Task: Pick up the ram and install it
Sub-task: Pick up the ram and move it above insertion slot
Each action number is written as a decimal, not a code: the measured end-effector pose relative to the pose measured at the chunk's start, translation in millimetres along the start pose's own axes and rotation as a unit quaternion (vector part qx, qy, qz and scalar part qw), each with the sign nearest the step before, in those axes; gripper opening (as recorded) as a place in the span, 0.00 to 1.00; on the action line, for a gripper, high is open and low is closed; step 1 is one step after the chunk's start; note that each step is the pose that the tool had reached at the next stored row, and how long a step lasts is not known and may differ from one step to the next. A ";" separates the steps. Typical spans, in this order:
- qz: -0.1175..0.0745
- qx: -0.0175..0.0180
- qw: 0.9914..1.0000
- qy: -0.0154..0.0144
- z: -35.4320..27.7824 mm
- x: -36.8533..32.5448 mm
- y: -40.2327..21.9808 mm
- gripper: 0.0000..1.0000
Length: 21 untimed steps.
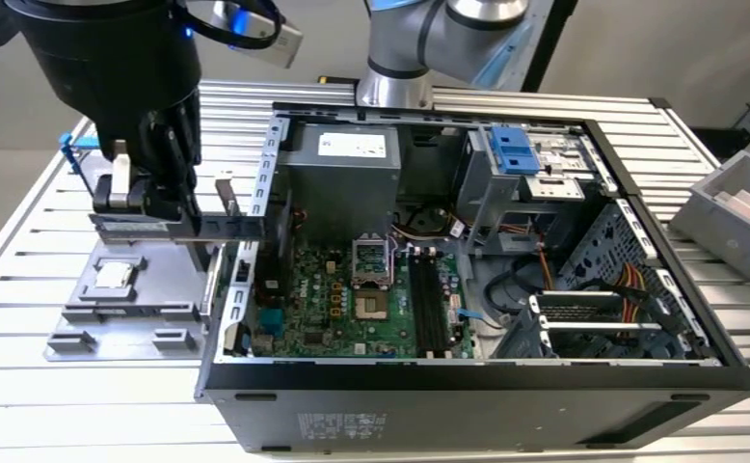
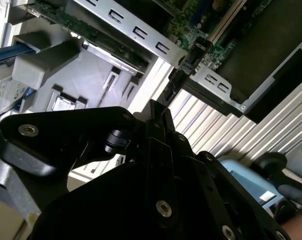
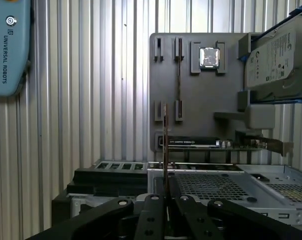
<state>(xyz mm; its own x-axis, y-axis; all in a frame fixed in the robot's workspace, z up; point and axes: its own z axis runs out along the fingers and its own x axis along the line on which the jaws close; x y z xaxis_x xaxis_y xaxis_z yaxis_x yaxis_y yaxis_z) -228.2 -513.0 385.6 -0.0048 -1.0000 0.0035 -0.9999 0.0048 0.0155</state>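
In the first wrist view the ram [image 3: 165, 145] is a thin stick seen edge-on, rising from between my fingers. My gripper [image 3: 165, 188] is shut on its lower end. The ram hangs in front of the grey fixture tray [image 3: 201, 100], beside the tray's narrow upright holders, apart from them. In the exterior view my gripper [image 1: 156, 198] hovers above that tray [image 1: 118, 313], to the exterior view's left of the open computer case [image 1: 478, 381]. The long black memory slots [image 1: 424, 309] lie on the green motherboard inside the case. The gripper's fingers hold the ram level, in plain sight, in the exterior view.
On the tray sit a small square silver processor chip [image 3: 209, 56], a silver hard drive in a blue frame [image 3: 276, 55] and an upright expansion card [image 3: 216, 144]. The case's metal wall [image 1: 267, 183] stands close to the gripper. A grey bin [image 1: 736, 207] sits far right.
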 end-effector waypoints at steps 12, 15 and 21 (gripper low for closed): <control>0.000 0.000 1.000 0.000 -0.4 -0.1 -21.3 0.00; 0.000 -0.001 1.000 0.000 -0.4 -0.1 -26.9 0.00; 0.000 -0.001 1.000 0.000 -0.6 -0.2 -37.6 0.00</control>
<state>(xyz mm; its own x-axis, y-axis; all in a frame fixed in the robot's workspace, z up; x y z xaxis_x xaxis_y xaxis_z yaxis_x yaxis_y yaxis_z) -190.6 -513.0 385.6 -0.0048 -1.0000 0.0035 -0.9998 0.0049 0.0169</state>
